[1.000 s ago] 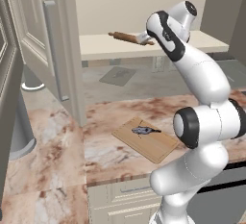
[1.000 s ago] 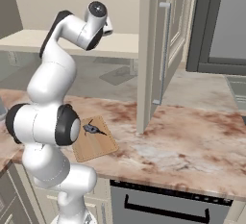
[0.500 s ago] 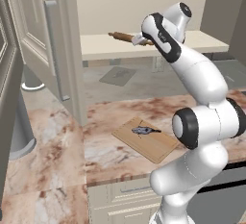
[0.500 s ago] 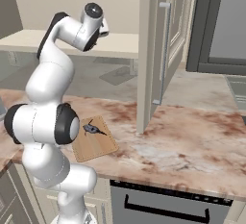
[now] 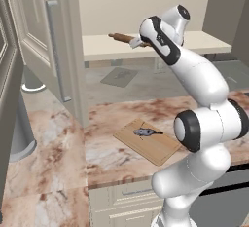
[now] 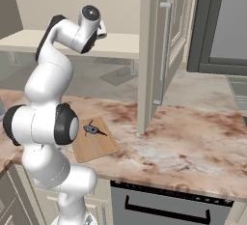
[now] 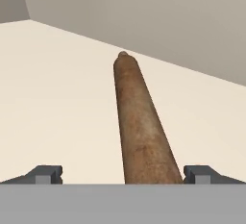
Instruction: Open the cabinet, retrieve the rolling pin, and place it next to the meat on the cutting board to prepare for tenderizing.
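So: rolling pin (image 7: pixel 140 131) lies on the cabinet's pale inner shelf (image 7: pixel 57 112), running lengthwise between the wide-open gripper (image 7: pixel 123 174) fingers, not clamped. Likely rigid wood, light, round, so it'll roll; grab mid-barrel, not the thin handles. Near end is cut off in the hand view, and the arm covers part of it in the left base view.

rolling pin: slim brown wooden rolling pin (image 7: pixel 139 127) lying flat on the pale inner shelf, between the two dark fingertips (image 7: pixel 45 174), running away from them.
cabinet: large cream wall cabinet (image 5: pixel 46 50), raised-panel doors swung open, long grey bar handles.
cutting board: thin tan wooden cutting board (image 5: pixel 155 145), flat, well below the fingers.
meat: small grey-blue meat (image 5: pixel 143 132) resting on the board.
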### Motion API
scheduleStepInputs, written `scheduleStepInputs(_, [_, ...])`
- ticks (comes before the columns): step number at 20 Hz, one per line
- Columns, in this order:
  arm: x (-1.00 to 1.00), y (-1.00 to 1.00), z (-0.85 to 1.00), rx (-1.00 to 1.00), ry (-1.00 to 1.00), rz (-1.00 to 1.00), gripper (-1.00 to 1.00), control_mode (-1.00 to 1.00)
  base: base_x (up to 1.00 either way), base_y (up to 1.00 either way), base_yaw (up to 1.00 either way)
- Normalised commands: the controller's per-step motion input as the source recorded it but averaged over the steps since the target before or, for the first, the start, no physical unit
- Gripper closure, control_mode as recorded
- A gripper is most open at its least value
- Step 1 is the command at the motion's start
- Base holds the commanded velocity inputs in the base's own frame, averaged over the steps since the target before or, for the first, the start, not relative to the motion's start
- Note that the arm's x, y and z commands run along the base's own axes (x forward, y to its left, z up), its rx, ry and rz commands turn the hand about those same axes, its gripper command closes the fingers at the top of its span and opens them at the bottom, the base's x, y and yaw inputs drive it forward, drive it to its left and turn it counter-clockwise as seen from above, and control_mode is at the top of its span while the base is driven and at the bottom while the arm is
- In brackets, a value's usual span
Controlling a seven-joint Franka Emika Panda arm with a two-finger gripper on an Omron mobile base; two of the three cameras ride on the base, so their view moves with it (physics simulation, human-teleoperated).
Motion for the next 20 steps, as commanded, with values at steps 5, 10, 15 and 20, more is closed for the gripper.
scheduleStepInputs(5, [0.09,0.05,-0.12,0.0,0.0,0.0,-1.0,-1.0,0.0,0.0,0.0])
scheduleStepInputs(10, [0.06,0.11,-0.2,0.0,0.01,0.0,1.0,-1.0,0.0,0.0,0.0])
scheduleStepInputs(15, [0.0,0.16,-0.19,0.0,0.06,0.01,1.0,-1.0,0.0,0.0,0.0])
scheduleStepInputs(20, [-0.15,0.12,-0.23,0.02,0.01,0.0,1.0,-1.0,0.0,0.0,0.0])
